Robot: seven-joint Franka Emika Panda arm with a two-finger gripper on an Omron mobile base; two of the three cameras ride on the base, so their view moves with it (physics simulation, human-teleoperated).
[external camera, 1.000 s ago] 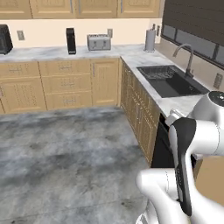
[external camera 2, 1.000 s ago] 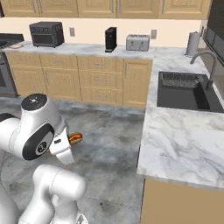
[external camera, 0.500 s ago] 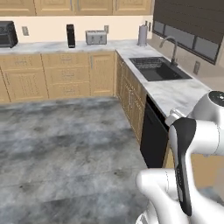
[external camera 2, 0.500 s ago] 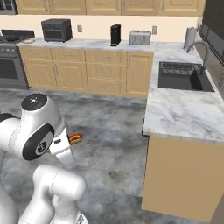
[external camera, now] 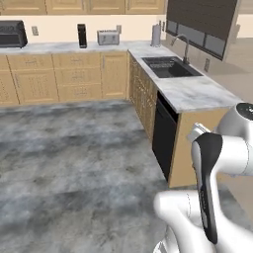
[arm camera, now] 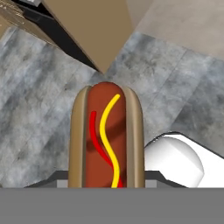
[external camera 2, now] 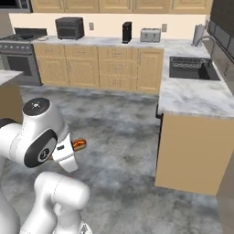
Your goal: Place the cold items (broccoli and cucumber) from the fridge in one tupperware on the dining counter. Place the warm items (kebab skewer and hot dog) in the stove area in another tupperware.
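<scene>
Hot dog carried low over the kitchen floor

The end effector (arm camera: 107, 183) is clamped on the hot dog (arm camera: 106, 136), which sticks out lengthwise from between the fingers, bun up, with red and yellow stripes along the sausage; in the right base view it (external camera 2: 79, 145) peeks out beside the arm above the grey floor (external camera 2: 123, 137). Farther right stands the marble counter (external camera 2: 192, 93) with its sink (external camera 2: 189, 68); toaster (external camera 2: 150, 34) and stove (external camera 2: 20, 41) line the far wall.

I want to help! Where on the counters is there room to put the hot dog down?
Bare marble on the counter in front of the sink. Another free patch between the coffee maker and the microwave. The corner by the toaster is more crowded.
</scene>
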